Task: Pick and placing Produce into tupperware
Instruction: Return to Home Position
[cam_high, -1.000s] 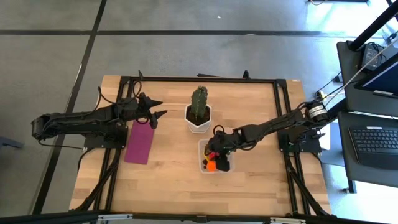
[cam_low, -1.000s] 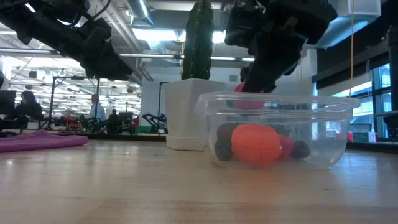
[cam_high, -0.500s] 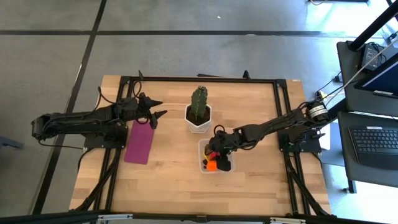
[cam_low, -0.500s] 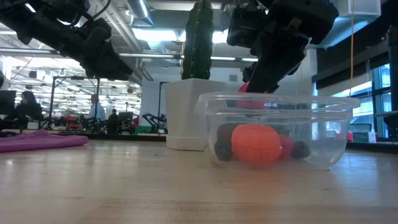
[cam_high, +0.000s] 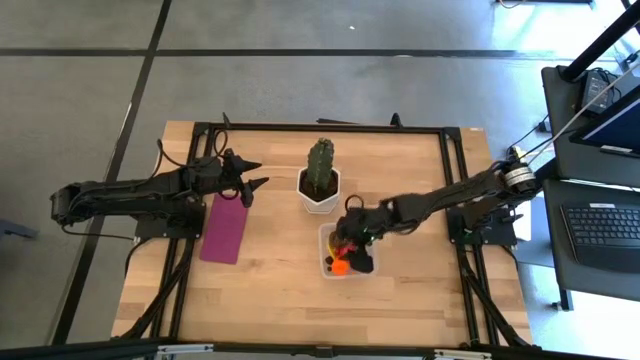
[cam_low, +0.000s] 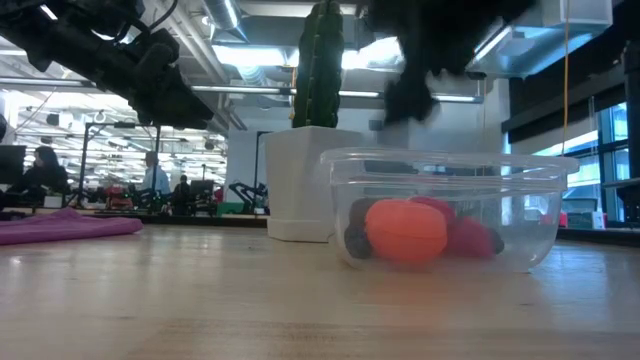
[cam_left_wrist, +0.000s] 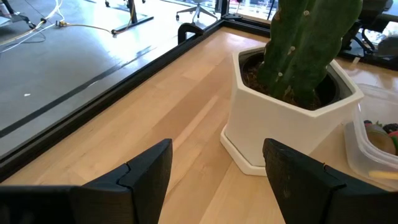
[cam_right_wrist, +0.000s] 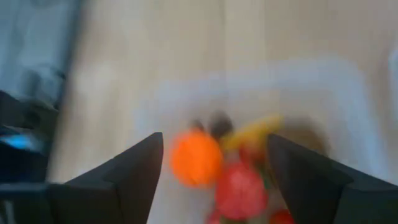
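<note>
The clear tupperware (cam_high: 345, 252) stands on the table in front of the cactus pot; the low view shows it (cam_low: 445, 165) with produce resting on its floor: an orange piece (cam_low: 405, 230), a magenta one (cam_low: 472, 238) and a dark one (cam_low: 356, 240). My right gripper (cam_high: 350, 238) hovers open above the container, holding nothing; its wrist view (cam_right_wrist: 214, 186) looks down on the orange piece (cam_right_wrist: 196, 158), a red piece (cam_right_wrist: 239, 190) and a yellow piece (cam_right_wrist: 255, 134). My left gripper (cam_high: 255, 175) waits open, in the air left of the cactus.
A green cactus in a white pot (cam_high: 320, 180) stands just beyond the container, and close ahead of my left gripper (cam_left_wrist: 217, 180) in the left wrist view. A flat magenta rectangle (cam_high: 225, 228) lies at the table's left. Bare wood spreads toward the near edge.
The pink piece that hung under my right gripper's fingers has fallen into the container and lies among the other produce, which has shifted a little. My right gripper has risen quickly above the container's rim.
</note>
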